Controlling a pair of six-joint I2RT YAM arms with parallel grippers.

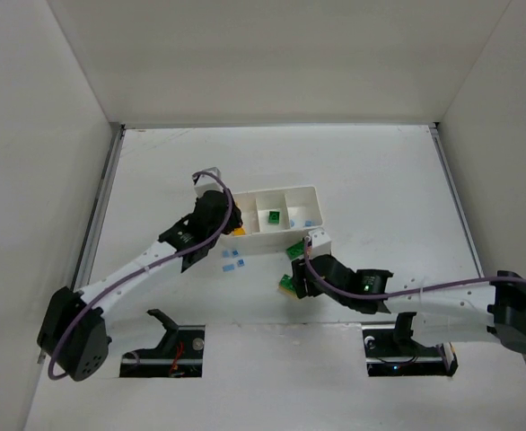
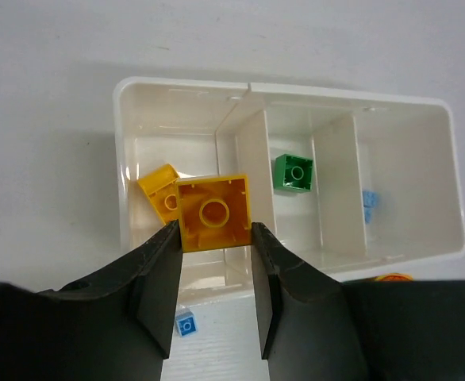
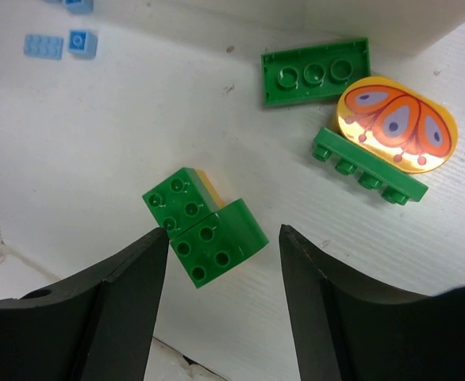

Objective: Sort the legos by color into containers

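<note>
Table (image 1: 371, 171): white surface, walled on three sides, filling the overhead view.

Left arm (image 1: 146, 262): runs from the lower left of the overhead view up toward centre. Right arm (image 1: 442, 296): runs from the lower right edge leftward toward centre.

Tray (image 2: 296, 87): white and shallow, with three compartments split by two thin walls. It lies just above centre in the overhead view and across the upper half of the left wrist view.

Left gripper (image 2: 215, 238): lower centre of the left wrist view, above the tray's left compartment. Its jaws are narrow and clamped on a yellow brick (image 2: 213, 213), which is gripped by two opposite sides with its hollow underside facing the camera.

Right gripper (image 3: 224, 238): bottom of the right wrist view, low over the table and below the tray. Its jaws are spread wide and hold nothing. They stand either side of a green brick cluster (image 3: 205, 230); contact with the left finger cannot be confirmed.

Legos in the tray:
- A second yellow piece (image 2: 159, 190) lies tilted in the left compartment.
- A green brick (image 2: 293, 172) lies in the middle one.
- A light blue brick (image 2: 370, 202) lies in the right one.

Legos on the table:
- A green plate (image 3: 316, 71) lies at upper centre of the right wrist view.
- A butterfly-printed oval piece (image 3: 397, 123) touches a green strip (image 3: 367, 168) at right.
- Three light blue pieces (image 3: 44, 46) lie at upper left.
- A small blue brick (image 2: 186, 323) lies below the tray in the left wrist view.
</note>
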